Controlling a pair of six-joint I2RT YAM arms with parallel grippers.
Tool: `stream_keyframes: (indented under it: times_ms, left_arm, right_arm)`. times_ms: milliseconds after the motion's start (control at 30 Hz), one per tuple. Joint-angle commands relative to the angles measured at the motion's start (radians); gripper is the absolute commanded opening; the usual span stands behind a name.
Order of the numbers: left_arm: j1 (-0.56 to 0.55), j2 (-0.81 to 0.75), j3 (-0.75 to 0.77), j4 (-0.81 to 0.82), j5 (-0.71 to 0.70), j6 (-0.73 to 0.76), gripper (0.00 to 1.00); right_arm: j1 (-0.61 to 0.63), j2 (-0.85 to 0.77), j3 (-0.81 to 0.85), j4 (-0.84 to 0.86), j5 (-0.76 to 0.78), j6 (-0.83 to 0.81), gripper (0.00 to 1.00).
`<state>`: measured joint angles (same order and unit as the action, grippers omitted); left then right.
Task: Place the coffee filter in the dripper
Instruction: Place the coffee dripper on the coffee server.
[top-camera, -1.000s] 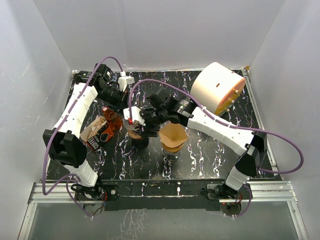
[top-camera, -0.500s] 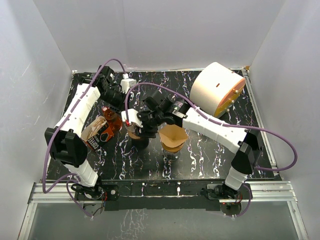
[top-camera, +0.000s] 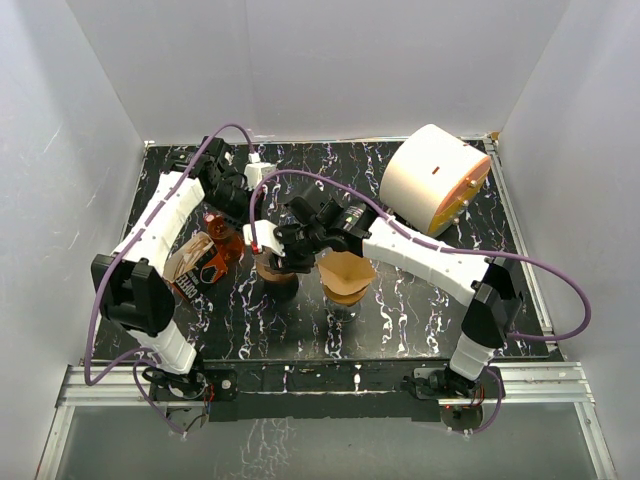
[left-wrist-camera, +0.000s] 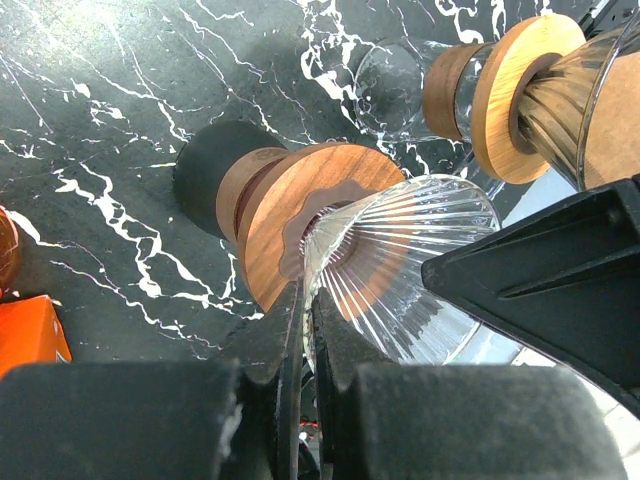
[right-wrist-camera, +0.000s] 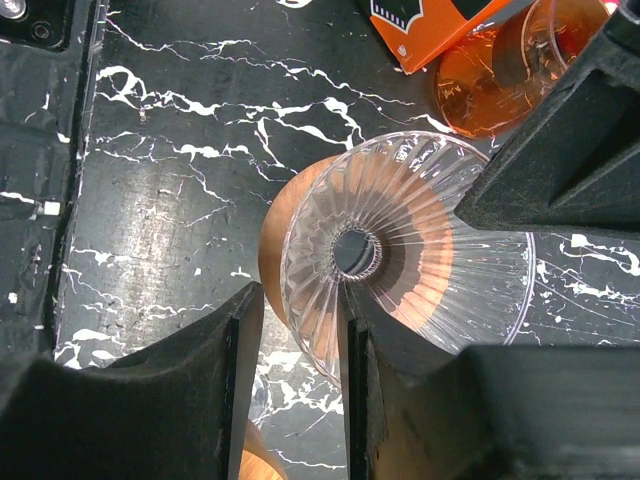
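- Dripper (left-wrist-camera: 400, 250), ribbed glass on a wooden collar and a dark base, stands empty. The left claw (left-wrist-camera: 306, 300) is clenched on its rim, apparently to steady it.
- Right claw (right-wrist-camera: 297, 300) hangs over the opposite rim of the same dripper. Its fingers sit astride the glass wall with a sliver of gap showing, and it is closing but grasps nothing yet.
- Coffee filter (top-camera: 345, 270), a brown paper cone, sits mouth-up in a second dripper (left-wrist-camera: 500, 100). It is just to the right claw's right and slightly toward the bases, with its axis upright. The right claw is the nearer one. I judge it must lift clear and shift rightward to pinch the filter's edge.
- Table (top-camera: 420, 310) is black with white veining. An orange glass (top-camera: 222, 240) and a box (top-camera: 190, 272) crowd the left claw's left. A cream drum (top-camera: 430, 175) lies well beyond the right claw's right, and white walls enclose the rest.
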<state>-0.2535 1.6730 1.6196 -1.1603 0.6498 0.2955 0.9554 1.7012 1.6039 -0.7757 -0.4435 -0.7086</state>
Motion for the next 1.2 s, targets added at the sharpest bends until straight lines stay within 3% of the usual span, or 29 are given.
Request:
stream_keyframes:
  times_ms: [0, 400, 1167]
  left_arm:
    - [-0.010, -0.048, -0.031, 0.021, -0.038, 0.004, 0.00]
    - [-0.023, -0.119, -0.104, 0.070, -0.059, 0.021, 0.00]
    - [-0.030, -0.151, -0.236, 0.099, -0.117, 0.029, 0.00]
  right_arm:
    - [0.006, -0.007, -0.027, 0.021, 0.003, 0.006, 0.32]
    - [0.008, -0.048, -0.116, 0.067, 0.035, 0.008, 0.24]
    - [0.011, -0.021, -0.167, 0.091, 0.071, 0.021, 0.21]
